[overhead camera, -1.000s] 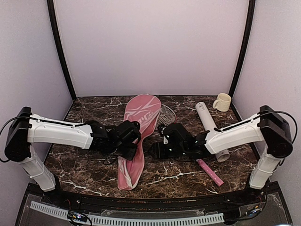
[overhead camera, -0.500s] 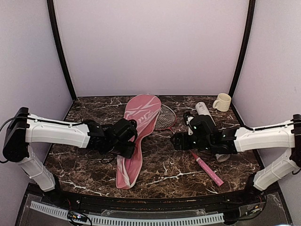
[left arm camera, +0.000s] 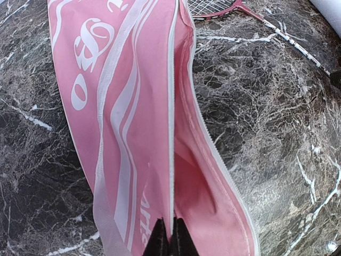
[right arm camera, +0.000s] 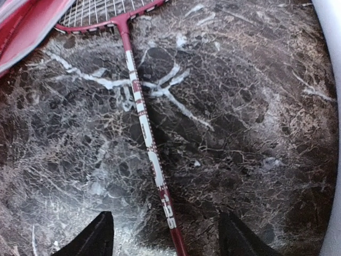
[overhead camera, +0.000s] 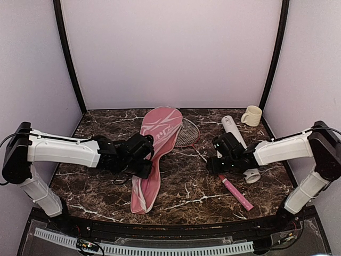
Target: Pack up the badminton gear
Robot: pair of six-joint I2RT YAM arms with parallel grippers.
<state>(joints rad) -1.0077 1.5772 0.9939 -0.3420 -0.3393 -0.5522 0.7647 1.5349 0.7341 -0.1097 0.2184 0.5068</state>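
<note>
One red-rimmed, pink-handled racquet (overhead camera: 187,134) lies unpacked by pink lettered fabric cover (overhead camera: 160,133).
L tool (left arm camera: 169,241) clenched on cover edge; R tool (right arm camera: 165,234) spread over racquet shaft.

even soft light, sharp, little glare
</note>
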